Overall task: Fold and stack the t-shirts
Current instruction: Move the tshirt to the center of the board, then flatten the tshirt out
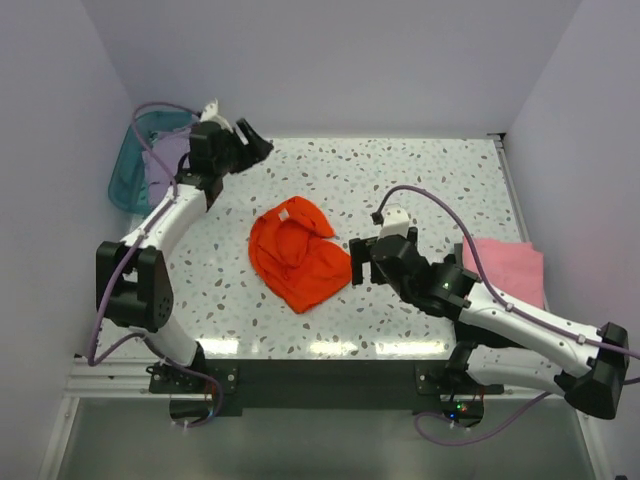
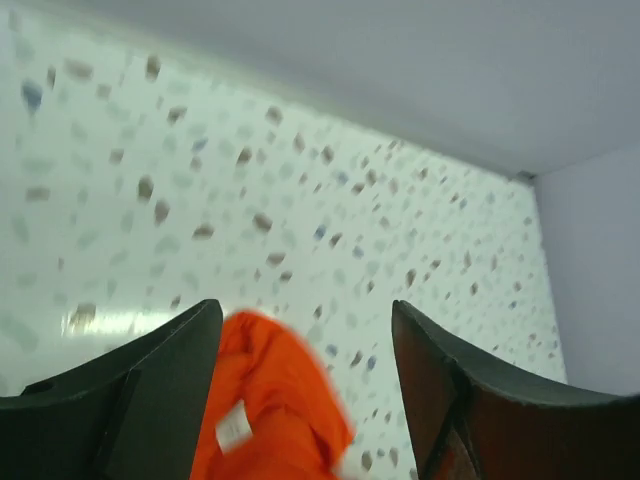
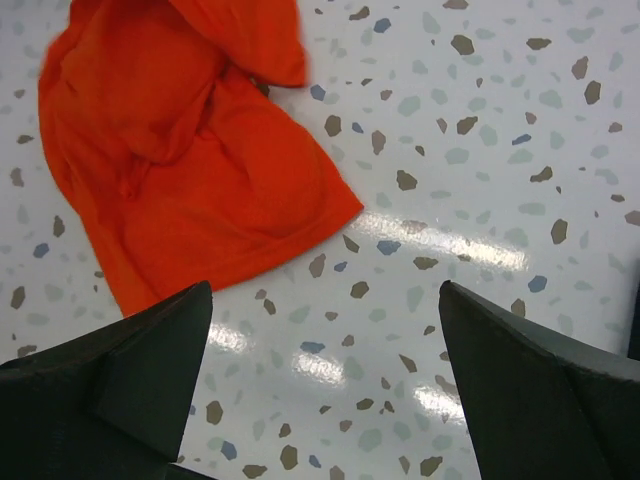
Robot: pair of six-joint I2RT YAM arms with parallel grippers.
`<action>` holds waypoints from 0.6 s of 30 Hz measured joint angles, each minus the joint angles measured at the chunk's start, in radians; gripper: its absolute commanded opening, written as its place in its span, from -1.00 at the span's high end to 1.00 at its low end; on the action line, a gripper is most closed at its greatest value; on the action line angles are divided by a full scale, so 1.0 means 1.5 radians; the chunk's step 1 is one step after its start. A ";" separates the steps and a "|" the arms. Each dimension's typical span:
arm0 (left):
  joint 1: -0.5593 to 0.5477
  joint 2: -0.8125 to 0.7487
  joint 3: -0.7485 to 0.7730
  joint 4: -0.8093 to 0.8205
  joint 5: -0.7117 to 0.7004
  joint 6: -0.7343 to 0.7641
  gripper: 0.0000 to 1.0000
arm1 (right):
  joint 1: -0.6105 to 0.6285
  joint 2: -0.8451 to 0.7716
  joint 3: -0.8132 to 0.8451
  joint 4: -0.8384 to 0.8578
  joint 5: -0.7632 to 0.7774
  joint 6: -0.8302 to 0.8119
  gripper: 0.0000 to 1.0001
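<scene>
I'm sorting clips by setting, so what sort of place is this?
Probably a robotics lab test cell, not a home: a speckled table boxed in by plain white walls, the left arm and right arm bolted at its near edge, and an orange-red t-shirt crumpled mid-table for folding.

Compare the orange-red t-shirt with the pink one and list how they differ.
Colour: the orange-red t-shirt is bright, the pink t-shirt pale. Pose: the orange-red one lies crumpled with bunched folds; the pink one lies flat as a neat rectangle. Place: the orange-red one is mid-table; the pink one sits at the table's right edge. Both are cloth, but only the orange-red one rests directly on the speckled table.
</scene>
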 measured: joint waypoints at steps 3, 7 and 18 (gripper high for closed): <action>-0.016 0.006 -0.076 -0.082 -0.020 -0.018 -0.34 | -0.002 0.046 0.006 -0.001 0.004 0.002 -0.97; -0.040 -0.085 -0.184 -0.113 -0.070 -0.036 -0.10 | -0.012 0.109 0.015 0.011 -0.008 0.001 -0.97; -0.122 -0.240 -0.389 -0.118 -0.108 -0.038 0.43 | -0.019 0.330 0.081 0.105 -0.131 0.006 -0.53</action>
